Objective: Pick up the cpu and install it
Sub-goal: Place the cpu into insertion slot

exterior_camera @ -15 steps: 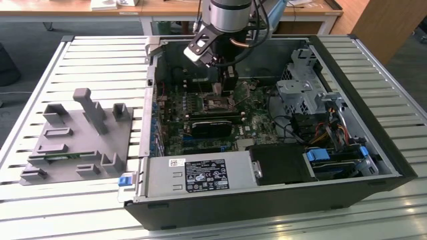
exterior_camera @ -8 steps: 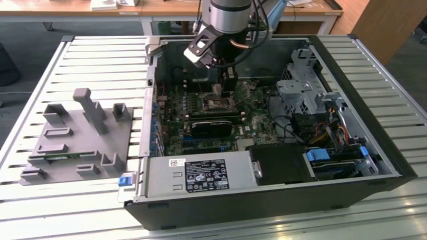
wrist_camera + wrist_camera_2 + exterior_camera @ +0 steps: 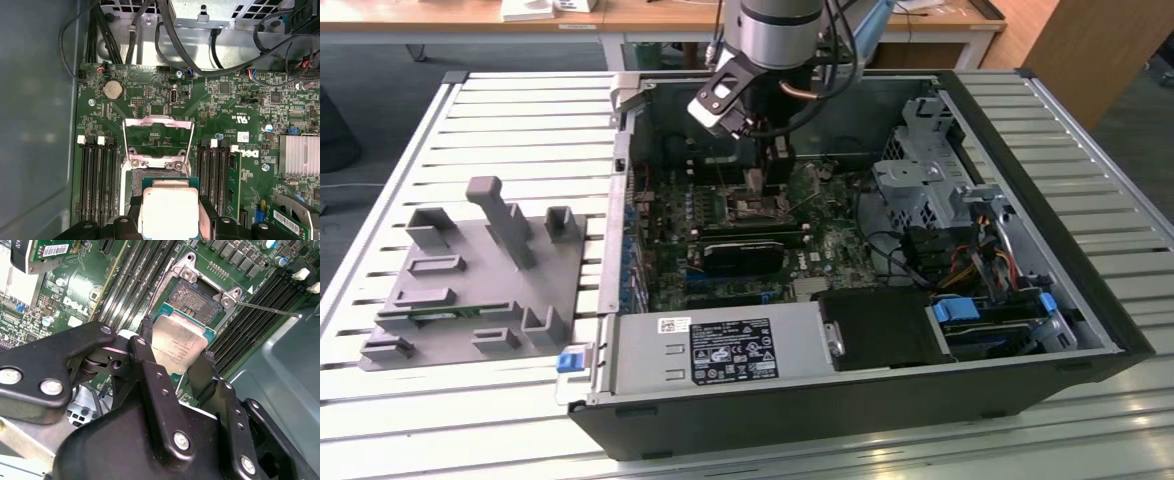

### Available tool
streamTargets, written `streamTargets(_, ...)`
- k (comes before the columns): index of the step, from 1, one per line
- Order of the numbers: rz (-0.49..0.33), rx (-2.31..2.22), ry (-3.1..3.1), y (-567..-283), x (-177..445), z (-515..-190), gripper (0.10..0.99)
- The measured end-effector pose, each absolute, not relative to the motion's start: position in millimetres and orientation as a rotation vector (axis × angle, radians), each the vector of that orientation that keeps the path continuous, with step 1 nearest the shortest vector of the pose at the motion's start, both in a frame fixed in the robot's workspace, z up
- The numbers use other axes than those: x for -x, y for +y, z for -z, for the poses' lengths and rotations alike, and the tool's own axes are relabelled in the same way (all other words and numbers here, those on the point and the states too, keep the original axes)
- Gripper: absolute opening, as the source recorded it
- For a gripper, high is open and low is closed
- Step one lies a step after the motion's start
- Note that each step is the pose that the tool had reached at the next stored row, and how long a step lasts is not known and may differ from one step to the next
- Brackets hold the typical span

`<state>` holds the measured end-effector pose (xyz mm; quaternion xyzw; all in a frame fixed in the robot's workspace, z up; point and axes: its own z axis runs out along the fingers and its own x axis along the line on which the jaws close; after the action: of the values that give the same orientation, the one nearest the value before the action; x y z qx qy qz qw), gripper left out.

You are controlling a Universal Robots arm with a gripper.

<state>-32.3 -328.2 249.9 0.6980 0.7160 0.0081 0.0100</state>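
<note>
The cpu [image 3: 179, 342] is a flat square chip with a silver top and greenish rim, and my gripper [image 3: 176, 351] is shut on its two opposite edges. It hovers slightly tilted just over the open socket [image 3: 197, 299] on the green motherboard. In the first wrist view the cpu [image 3: 170, 207] sits between the black fingers [image 3: 208, 210], partly covering the socket [image 3: 150, 176], whose metal load plate [image 3: 158, 122] is flipped up. In the exterior view the gripper [image 3: 770, 168] reaches down into the open computer case above the socket [image 3: 758, 207].
Memory slots [image 3: 97, 180] flank the socket on both sides, and a thin lever [image 3: 265, 309] sticks out beside it. A black block [image 3: 744, 250], a power supply [image 3: 720, 352], a drive cage [image 3: 921, 180] and cables crowd the case. A grey parts fixture [image 3: 467, 275] lies on the exterior view's left.
</note>
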Motion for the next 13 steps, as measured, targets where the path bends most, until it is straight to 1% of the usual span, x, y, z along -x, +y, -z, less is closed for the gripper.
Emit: streamTargets(13,-0.026,-2.182,2.231,-326,35,-235,0.533)
